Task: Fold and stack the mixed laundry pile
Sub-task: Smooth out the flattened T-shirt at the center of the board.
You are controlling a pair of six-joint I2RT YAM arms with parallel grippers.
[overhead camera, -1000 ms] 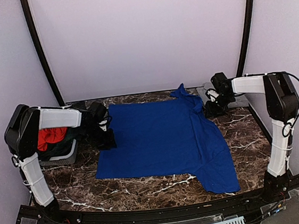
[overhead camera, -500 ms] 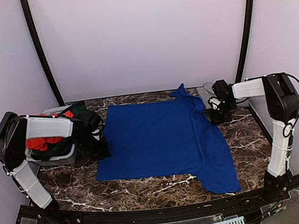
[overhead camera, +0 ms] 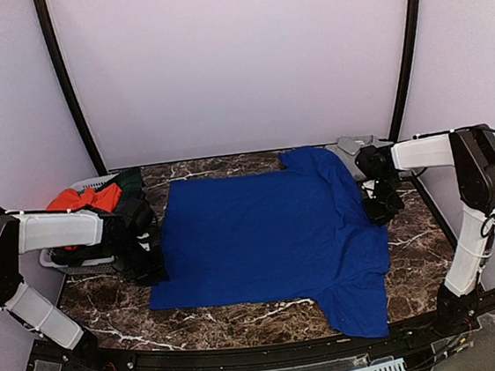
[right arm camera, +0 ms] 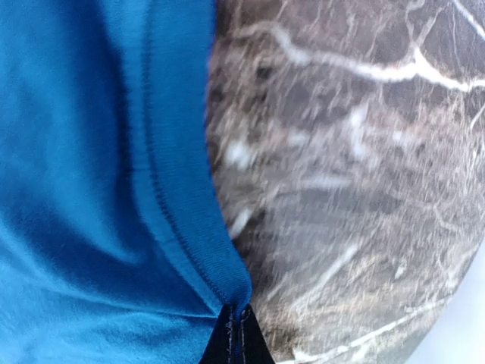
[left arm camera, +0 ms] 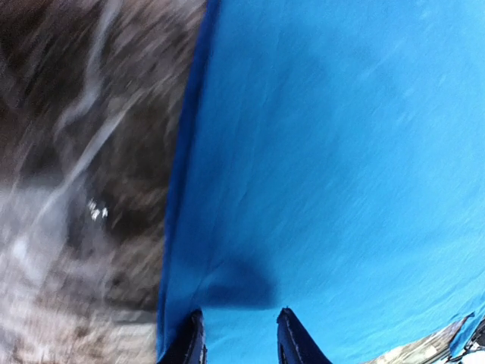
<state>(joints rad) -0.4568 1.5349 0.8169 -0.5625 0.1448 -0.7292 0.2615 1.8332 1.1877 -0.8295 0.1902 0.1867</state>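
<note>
**Change of state.** Over the last second the right gripper has closed. Its jaws are now pressed together on the stitched hem of the royal-blue T-shirt, at the shirt's right edge. In the same interval the right arm has drawn back from the far right corner of the table towards the middle of the right edge. The left gripper has moved nearer and further left. The shirt has followed both. The sleeve that stood bunched at the far edge now lies flatter, and the left hem sits closer to the near left corner. We judge this to be a spreading pull that prepares the shirt for its first fold. No fold is made yet.

**Position relative to the end effectors.** The shirt lies open across the centre of the table, with one gripper at each side edge. The left fingers stand partly apart over flat cloth, just inside the shirt's left hem. The left wrist view is blurred, but it shows the cloth lying flat between the fingers, not pinched.

**Remaining items.** The red-orange garment and the dark cloth are still heaped at the far left corner.
</note>
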